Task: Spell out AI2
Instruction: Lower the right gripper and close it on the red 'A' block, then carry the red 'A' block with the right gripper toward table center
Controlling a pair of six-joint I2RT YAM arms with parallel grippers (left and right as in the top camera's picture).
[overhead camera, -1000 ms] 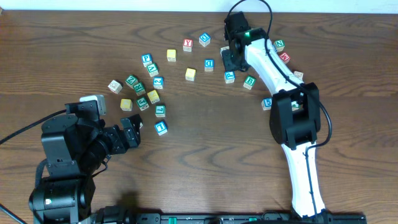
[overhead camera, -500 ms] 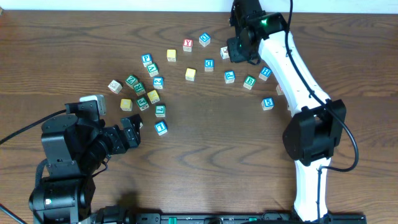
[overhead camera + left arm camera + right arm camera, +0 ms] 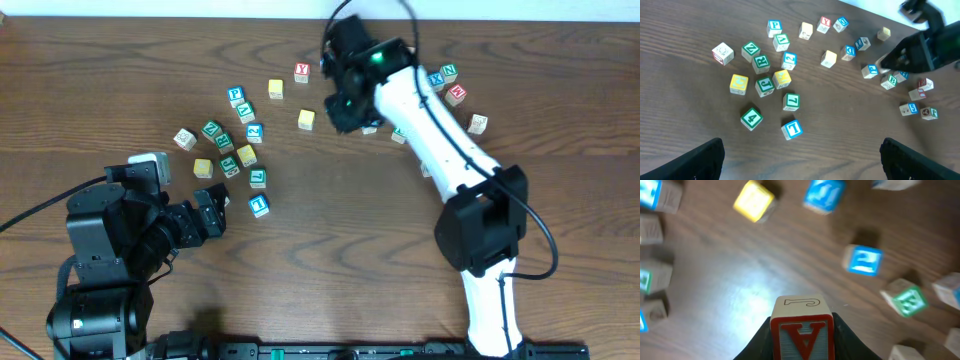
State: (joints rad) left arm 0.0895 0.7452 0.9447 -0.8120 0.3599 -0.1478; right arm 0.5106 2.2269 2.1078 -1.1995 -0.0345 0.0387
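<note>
The right gripper (image 3: 341,100), with the A block (image 3: 802,330) pinched in it, has swung left from the far side. It now hangs beside the yellow block (image 3: 307,119), hiding two blue blocks seen a moment ago. Its elbow (image 3: 480,225) has shifted left too.

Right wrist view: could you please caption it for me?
Right fingers grip the red A block over scattered letter blocks.

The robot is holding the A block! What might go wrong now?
1. The right gripper pinches the A block only by its sides, so the block may slip out while it is carried.
2. Loose blocks lie close below, like the blue block and the yellow block. Lowering here might knock them.
</note>
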